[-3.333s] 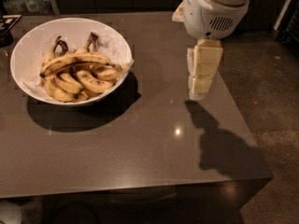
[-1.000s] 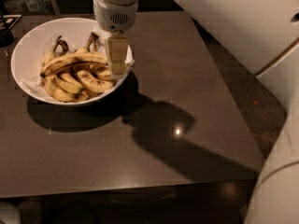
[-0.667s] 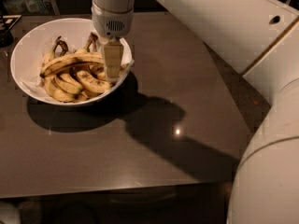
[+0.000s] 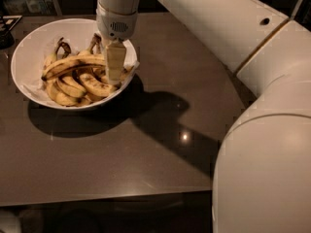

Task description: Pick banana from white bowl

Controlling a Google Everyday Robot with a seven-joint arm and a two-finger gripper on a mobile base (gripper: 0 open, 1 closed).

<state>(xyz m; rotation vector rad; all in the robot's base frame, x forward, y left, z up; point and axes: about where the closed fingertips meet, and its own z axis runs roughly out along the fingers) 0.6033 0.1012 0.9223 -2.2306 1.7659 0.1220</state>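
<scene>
The white bowl (image 4: 29,47) sits at the table's back left and holds several bananas on a white paper lining. The longest banana (image 4: 73,64), yellow with dark streaks, lies across the top of the pile from left to right. My gripper (image 4: 114,76) hangs from the white arm straight down over the right side of the bowl, above the right end of that banana and the shorter bananas (image 4: 95,85). It hides the banana's right tip.
The dark brown table (image 4: 160,144) runs to a front edge low in view and a right edge behind my arm. My large white arm (image 4: 262,130) fills the right side. Dark objects stand at the far back left (image 4: 5,30).
My arm has swung from the table's right side over to the bowl and then lowered the gripper to just above the bananas on its right side. The bananas have not visibly moved.
</scene>
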